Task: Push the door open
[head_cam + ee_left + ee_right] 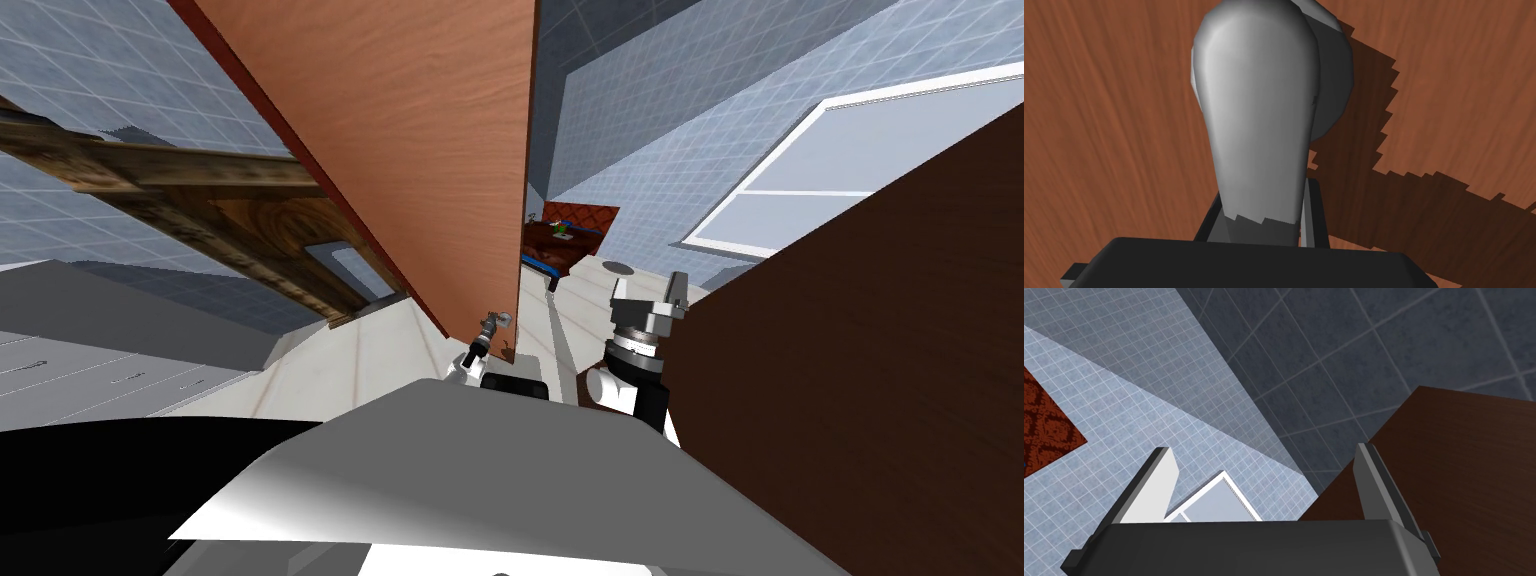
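Fingers (pixel 1310 215) of the left gripper (pixel 1263 197) were seen pressed against the sides of a grey lever handle (pixel 1259 115), which was clamped between them. The handle was mounted on the reddish-brown wooden door (pixel 1099 125), near its free edge, and its shadow was cast across the wood. Further out, the right gripper (pixel 1263 448) was held with its fingers spread apart, just beside a dark brown wooden panel (pixel 860 350) and clear of the door.

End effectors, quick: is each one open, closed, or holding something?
Left end effector: closed on the grey door handle.
Right end effector: open, holding nothing.
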Controlling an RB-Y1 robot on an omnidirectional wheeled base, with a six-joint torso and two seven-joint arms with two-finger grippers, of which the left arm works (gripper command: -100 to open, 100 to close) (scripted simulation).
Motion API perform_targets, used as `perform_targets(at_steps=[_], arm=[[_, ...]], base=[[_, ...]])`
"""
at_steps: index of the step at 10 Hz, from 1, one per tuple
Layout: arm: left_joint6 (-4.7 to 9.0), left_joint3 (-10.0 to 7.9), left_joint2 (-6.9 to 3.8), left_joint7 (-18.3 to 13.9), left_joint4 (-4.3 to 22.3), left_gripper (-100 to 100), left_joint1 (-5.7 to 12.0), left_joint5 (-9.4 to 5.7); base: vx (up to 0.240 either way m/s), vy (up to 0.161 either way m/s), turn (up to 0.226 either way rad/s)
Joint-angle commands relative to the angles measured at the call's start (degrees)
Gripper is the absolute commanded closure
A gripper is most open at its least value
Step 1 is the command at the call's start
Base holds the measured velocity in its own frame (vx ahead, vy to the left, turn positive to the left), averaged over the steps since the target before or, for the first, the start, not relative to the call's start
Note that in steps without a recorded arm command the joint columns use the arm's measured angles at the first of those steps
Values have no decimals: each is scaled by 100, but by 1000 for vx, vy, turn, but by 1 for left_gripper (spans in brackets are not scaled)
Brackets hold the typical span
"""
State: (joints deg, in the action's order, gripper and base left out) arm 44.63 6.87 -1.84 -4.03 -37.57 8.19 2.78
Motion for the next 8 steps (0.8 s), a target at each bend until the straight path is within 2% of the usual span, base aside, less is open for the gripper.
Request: perform_targets(at_steps=[1, 3, 4, 5, 8], arm=[[39, -111, 50, 56, 58, 100, 60, -54], [37, -182, 90, 90, 70, 100, 64, -87], [45, -207, 41, 93, 115, 100, 63, -95], [46, -305, -63, 159, 99, 100, 73, -142], [48, -410, -147, 240, 95, 100, 72, -192]], base=[[134, -146, 68], [130, -130, 52], [58, -36, 34], [145, -6, 78], [182, -55, 70]])
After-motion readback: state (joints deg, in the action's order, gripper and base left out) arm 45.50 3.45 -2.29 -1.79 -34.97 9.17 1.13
